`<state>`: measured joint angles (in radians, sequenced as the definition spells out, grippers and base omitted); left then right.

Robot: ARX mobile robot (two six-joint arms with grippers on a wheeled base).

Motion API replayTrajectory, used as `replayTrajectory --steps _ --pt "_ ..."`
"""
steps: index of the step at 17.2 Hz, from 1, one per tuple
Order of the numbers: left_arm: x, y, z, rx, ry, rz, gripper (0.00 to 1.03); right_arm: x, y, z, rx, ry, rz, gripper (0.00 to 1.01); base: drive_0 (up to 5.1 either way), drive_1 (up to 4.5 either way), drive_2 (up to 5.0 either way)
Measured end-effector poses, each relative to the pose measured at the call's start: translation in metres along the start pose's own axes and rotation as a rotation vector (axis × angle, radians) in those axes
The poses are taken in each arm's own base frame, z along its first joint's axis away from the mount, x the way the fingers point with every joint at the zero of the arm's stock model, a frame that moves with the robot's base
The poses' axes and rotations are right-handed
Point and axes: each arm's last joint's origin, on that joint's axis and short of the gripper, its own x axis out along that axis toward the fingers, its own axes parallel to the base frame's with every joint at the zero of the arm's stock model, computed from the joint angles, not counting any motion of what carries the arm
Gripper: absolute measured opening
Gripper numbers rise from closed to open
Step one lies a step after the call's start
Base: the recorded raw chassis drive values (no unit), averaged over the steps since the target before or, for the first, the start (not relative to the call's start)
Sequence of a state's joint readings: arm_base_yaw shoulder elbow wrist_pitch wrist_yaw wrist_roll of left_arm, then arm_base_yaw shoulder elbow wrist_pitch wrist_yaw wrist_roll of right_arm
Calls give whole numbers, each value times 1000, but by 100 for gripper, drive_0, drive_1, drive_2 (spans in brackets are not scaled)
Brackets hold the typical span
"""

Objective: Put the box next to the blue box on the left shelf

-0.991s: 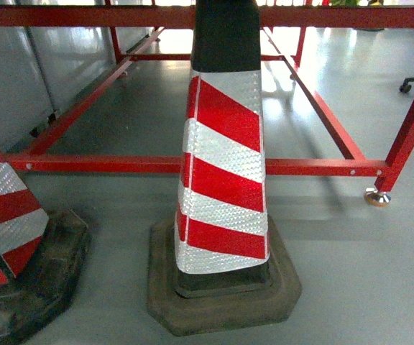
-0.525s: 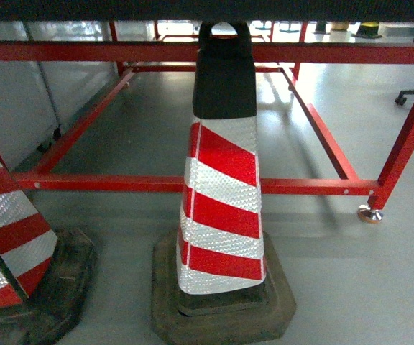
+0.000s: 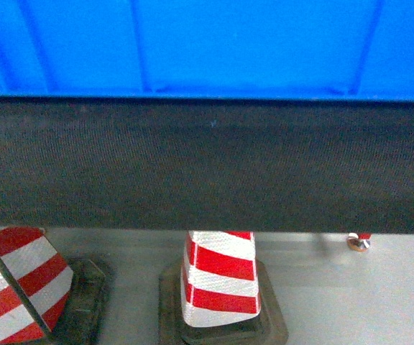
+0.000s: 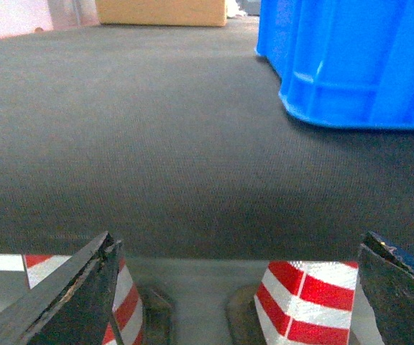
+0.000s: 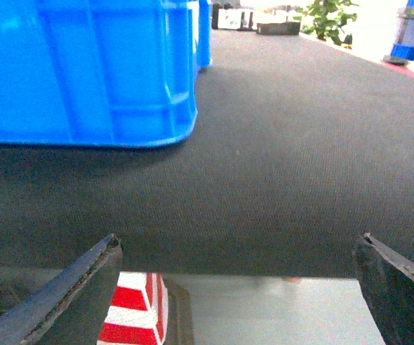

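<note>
Your head view has risen from under desk (image 3: 207,165) to its front edge. Box (image 3: 207,47) sits on desk near that edge. Both jaws open, empty; grasp comes next.

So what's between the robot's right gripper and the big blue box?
Only bare dark tabletop. In the right wrist view, the open right gripper sits at the table's near edge, and nothing stands on the surface before the blue box.

A dark fabric-covered tabletop (image 3: 207,165) is seen. Below its front edge, a red-and-white striped cone (image 3: 221,277) is stood on grey floor (image 3: 351,295); a second cone (image 3: 16,287) is placed further left. A cardboard box (image 4: 160,11) is set at the tabletop's far edge.
</note>
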<state>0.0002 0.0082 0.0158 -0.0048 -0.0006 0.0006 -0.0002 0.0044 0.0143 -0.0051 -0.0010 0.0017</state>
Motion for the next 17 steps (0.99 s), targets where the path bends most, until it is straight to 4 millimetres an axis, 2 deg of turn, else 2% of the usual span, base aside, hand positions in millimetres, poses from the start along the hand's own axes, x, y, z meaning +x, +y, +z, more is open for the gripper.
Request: replayTrajectory --steps 17 --pt "0 0 0 0 0 0 98 0 0 0 1 1 -1 98 0 0 0"
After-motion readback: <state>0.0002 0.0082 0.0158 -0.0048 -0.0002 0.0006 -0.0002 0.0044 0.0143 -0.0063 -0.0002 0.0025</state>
